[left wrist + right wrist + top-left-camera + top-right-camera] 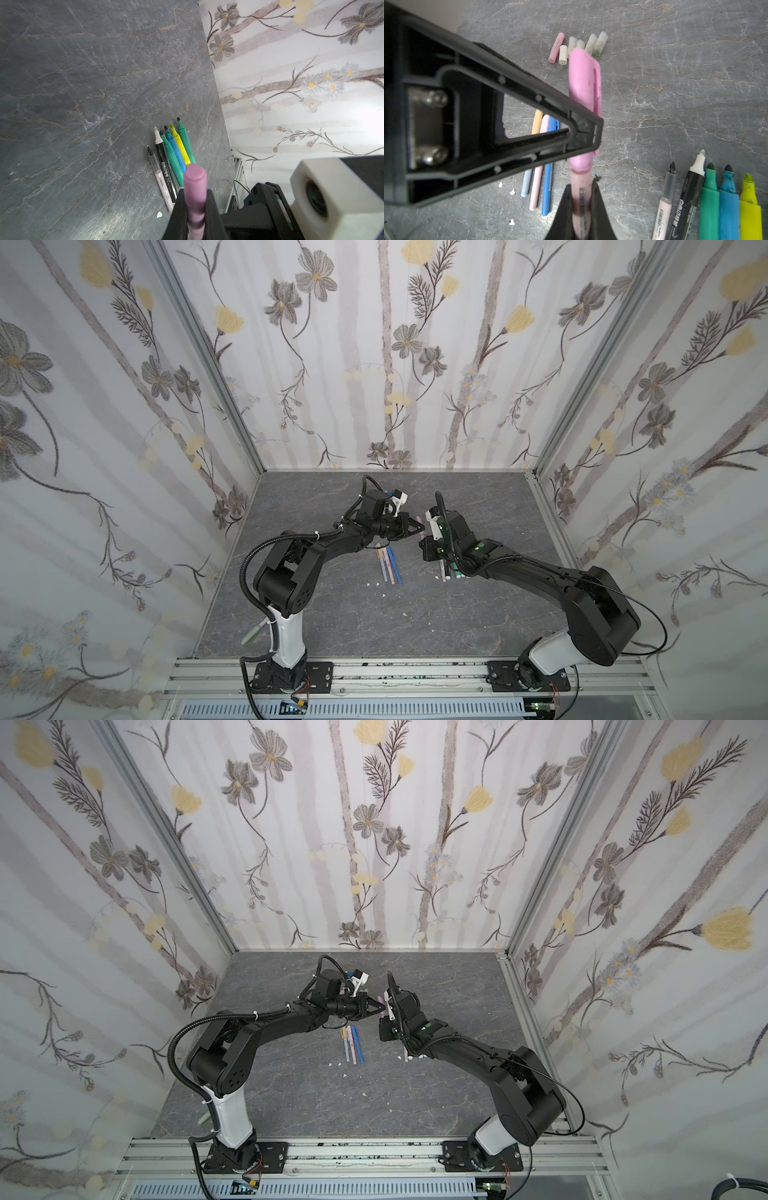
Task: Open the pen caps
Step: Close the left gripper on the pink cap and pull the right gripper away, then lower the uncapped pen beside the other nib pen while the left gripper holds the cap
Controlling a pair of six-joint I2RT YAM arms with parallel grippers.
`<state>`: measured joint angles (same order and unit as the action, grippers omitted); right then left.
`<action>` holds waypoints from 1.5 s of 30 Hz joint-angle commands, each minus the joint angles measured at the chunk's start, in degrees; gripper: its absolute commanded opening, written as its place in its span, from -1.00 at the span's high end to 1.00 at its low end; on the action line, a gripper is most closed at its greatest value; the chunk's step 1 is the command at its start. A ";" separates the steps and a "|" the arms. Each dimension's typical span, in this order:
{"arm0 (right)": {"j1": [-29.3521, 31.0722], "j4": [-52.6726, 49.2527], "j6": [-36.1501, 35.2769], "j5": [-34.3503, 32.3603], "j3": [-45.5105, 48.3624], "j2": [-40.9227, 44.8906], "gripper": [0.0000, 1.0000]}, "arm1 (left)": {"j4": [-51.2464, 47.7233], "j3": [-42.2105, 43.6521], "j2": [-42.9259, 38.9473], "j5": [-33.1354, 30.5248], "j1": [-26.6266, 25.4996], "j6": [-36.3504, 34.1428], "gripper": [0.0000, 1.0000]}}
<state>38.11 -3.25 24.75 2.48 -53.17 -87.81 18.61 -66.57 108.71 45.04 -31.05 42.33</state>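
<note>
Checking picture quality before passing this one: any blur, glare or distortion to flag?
Right wrist view: the left gripper clamping the pink cap is blurred near the lens; the markers are sharp. Left wrist view: the wall washes out to white, the white camera housing is soft. Both top views: even light, faint shadows on the table, walls splayed by the wide lens.

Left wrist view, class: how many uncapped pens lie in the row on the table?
6, side by side: pale pink pen, black pen, teal marker, blue marker, yellow marker, green marker. The held pink pen covers their back ends, so another could be hidden.
</note>
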 commanded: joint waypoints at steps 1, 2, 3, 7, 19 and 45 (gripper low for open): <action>0.03 2.19 -0.79 1.00 -0.71 -0.07 0.98 | 1.86 -0.93 -0.07 0.70 -0.15 1.10 1.00; 0.02 2.28 -0.76 1.22 -0.71 0.00 1.00 | 0.94 -1.17 -0.23 0.09 -0.15 0.68 1.00; 0.00 2.32 -0.77 1.42 -0.62 0.14 1.00 | -0.19 -1.63 -0.46 -0.55 -0.13 0.05 1.00; 0.06 2.36 -0.68 2.41 0.12 0.58 1.00 | -4.40 -2.56 -0.78 -4.51 0.49 -2.37 1.00; 0.92 3.45 0.26 4.02 5.27 2.49 1.00 | -7.28 -6.04 -0.07 -6.59 3.39 -4.51 1.00; 4.85 -0.01 6.51 -6.52 7.89 -0.02 1.00 | -8.90 -4.40 -0.79 -7.51 13.90 -7.45 1.00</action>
<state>42.89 -0.32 29.61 0.86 -44.58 -86.74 8.93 -72.25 109.01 37.76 -18.26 36.18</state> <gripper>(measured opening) 0.084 0.080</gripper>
